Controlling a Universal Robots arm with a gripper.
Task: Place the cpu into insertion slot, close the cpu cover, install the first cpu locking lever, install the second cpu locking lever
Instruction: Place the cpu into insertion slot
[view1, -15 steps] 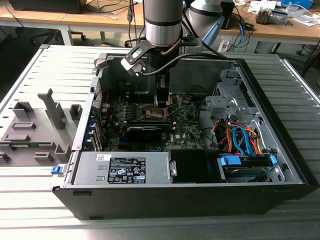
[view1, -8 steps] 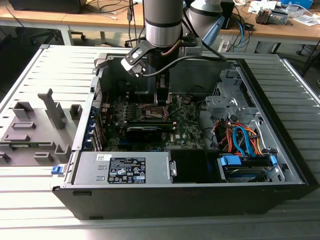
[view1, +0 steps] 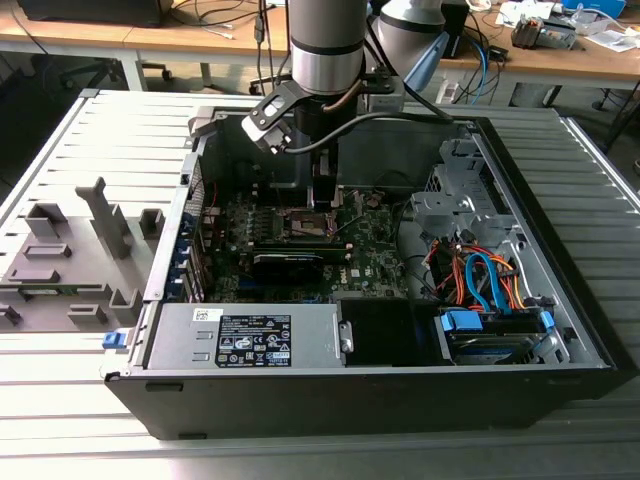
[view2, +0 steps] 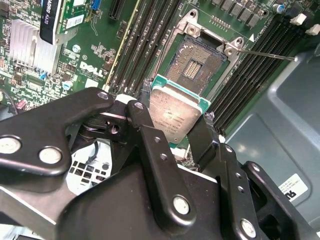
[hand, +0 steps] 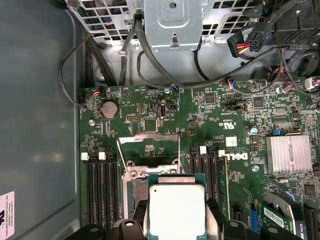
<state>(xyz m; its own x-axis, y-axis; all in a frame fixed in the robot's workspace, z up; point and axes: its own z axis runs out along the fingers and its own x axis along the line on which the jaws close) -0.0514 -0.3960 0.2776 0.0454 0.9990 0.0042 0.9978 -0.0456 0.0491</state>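
Observation:
My gripper (view2: 176, 116) is shut on the cpu (view2: 172, 107), a flat square chip with a silvery top and a green edge, gripped by two opposite sides. In the second wrist view the chip hangs tilted just short of the insertion slot (view2: 197, 62), whose dark contact field lies bare inside its metal rim. In the first wrist view the cpu (hand: 177, 212) covers most of the insertion slot (hand: 136, 190), and the cpu cover (hand: 150, 138) stands swung open beyond it. A thin locking lever (view2: 265, 54) sticks out sideways. In the exterior view my gripper (view1: 322, 200) reaches down into the open computer case (view1: 380, 390).
Black memory slots (view2: 135, 45) flank the socket on both sides. A finned heatsink (hand: 289, 154) and an expansion card (view1: 288, 262) sit on the board. Cable bundles (view1: 480, 280) and a metal drive cage (view1: 450, 190) lie at the exterior view's right. Grey fixtures (view1: 70, 250) stand on the table outside the case.

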